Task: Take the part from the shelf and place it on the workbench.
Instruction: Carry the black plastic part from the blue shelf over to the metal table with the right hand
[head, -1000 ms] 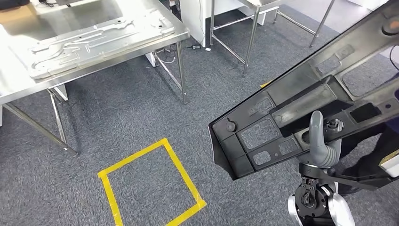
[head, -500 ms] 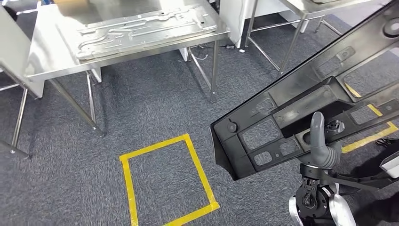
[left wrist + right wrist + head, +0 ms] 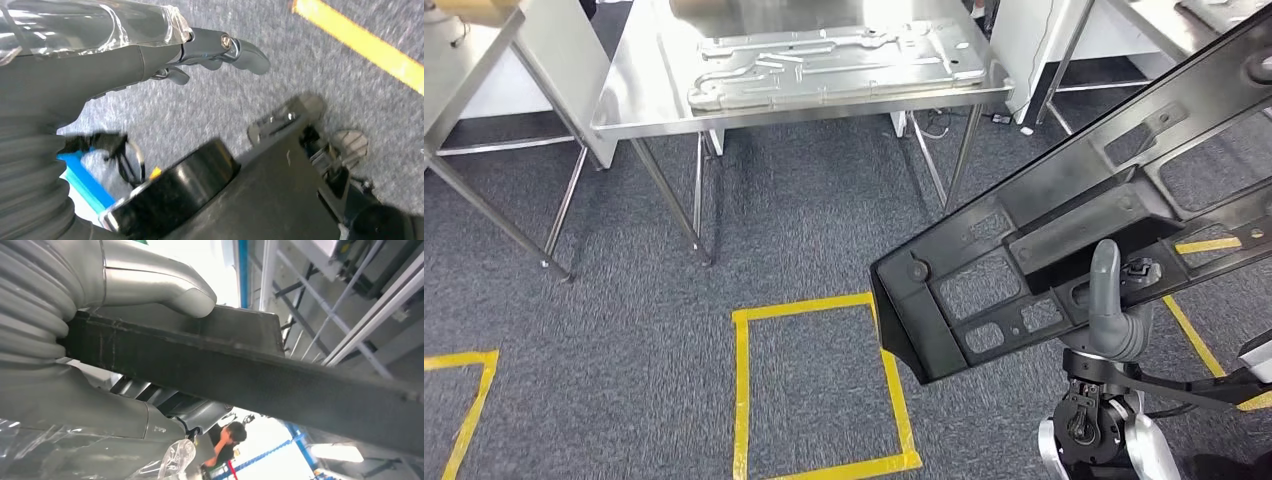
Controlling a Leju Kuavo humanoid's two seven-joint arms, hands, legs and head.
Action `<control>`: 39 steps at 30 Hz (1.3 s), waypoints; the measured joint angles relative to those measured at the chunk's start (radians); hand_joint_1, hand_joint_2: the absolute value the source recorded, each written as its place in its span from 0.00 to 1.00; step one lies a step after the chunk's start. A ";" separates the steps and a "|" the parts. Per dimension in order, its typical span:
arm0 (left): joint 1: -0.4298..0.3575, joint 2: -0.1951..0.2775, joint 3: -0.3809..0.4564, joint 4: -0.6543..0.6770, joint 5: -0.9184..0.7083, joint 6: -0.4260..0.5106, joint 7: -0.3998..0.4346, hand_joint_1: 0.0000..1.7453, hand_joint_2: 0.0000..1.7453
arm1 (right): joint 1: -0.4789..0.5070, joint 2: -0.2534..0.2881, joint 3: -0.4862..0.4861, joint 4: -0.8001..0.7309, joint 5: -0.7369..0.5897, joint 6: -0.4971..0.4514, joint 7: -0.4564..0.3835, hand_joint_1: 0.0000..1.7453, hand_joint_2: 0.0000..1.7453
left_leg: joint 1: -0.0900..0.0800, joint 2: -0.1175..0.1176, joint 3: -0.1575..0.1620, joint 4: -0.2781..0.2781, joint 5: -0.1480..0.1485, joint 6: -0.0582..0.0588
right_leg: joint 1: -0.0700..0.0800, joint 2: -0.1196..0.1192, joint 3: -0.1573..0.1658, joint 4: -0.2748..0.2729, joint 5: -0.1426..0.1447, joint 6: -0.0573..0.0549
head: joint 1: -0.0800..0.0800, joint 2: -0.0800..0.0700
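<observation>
Across the earlier frames to this one, the whole head view had shifted: the steel workbench (image 3: 804, 95) passed from the upper left toward the centre, and the yellow taped square (image 3: 819, 385) on the carpet slid rightward with it, which indicated that the camera had turned with the robot, not that the things had moved. The part (image 3: 1074, 230), a long black moulded panel, kept the same place in the view, running up and away from the right hand (image 3: 1114, 315), whose thumb lay over one rib. In the right wrist view the fingers (image 3: 165, 287) were closed around the panel's edge. The left hand (image 3: 200, 50) hung over the carpet, fingers apart and holding nothing. The part was therefore off the shelf and carried, well apart from the workbench, where a stamped metal sheet (image 3: 834, 55) occupied much of the top. The judgement was that the approach remained, then placement.
</observation>
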 joint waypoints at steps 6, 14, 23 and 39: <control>-0.001 0.001 -0.001 -0.001 -0.002 -0.016 -0.006 0.00 1.00 | 0.006 0.002 -0.004 0.000 -0.013 0.016 -0.012 1.00 1.00 | -0.002 0.081 -0.018 0.039 0.031 0.029 | 0.011 -0.028 0.007 -0.008 0.001 -0.002 | -0.001 0.000; 0.000 0.003 -0.004 -0.001 -0.003 -0.025 -0.016 0.00 1.00 | 0.008 0.002 -0.006 0.000 -0.009 0.017 -0.012 1.00 1.00 | 0.007 0.082 -0.001 -0.016 0.002 -0.002 | 0.016 -0.038 0.000 -0.006 0.015 0.000 | -0.001 0.000; 0.005 0.003 -0.005 -0.001 -0.002 -0.035 -0.019 0.00 1.00 | 0.009 0.002 -0.007 0.000 0.007 0.012 -0.013 1.00 1.00 | 0.029 0.088 0.054 -0.037 -0.016 0.013 | -0.013 -0.057 -0.174 0.330 -0.112 0.053 | -0.001 0.000; -0.002 0.003 -0.005 -0.001 0.006 -0.035 -0.024 0.00 1.00 | 0.017 0.002 -0.006 0.000 0.011 0.000 -0.012 1.00 1.00 | 0.047 0.120 -0.144 0.256 -0.150 -0.059 | -0.030 -0.069 0.162 -0.083 -0.069 0.011 | 0.006 0.000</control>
